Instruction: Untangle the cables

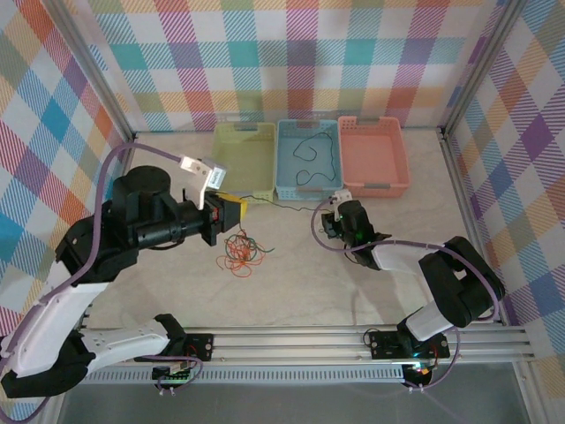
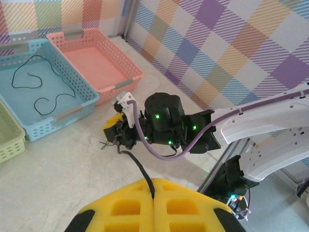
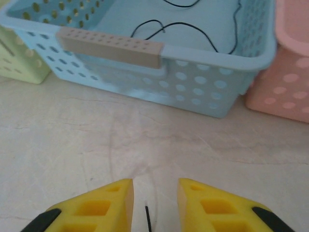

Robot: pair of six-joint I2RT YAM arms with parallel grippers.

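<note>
A thin dark cable [image 1: 282, 204] runs slack between my two grippers above the table. My left gripper [image 1: 240, 208] is shut on one end of it, and in the left wrist view the strand [image 2: 140, 169] comes out from between the closed yellow pads [image 2: 125, 208]. My right gripper [image 3: 154, 186] is open, low over the table, with the cable's other tip [image 3: 147, 217] lying between its spread fingers. An orange-red cable tangle [image 1: 238, 252] is below the left gripper. A black cable [image 1: 311, 155] lies inside the blue basket [image 1: 284, 177].
Three baskets stand in a row at the back: yellow-green [image 1: 231, 172], blue, and pink [image 1: 388, 185]. The blue basket's near wall [image 3: 159, 82] is close ahead of my right gripper. Metal frame rails [image 1: 300, 340] run along the near edge.
</note>
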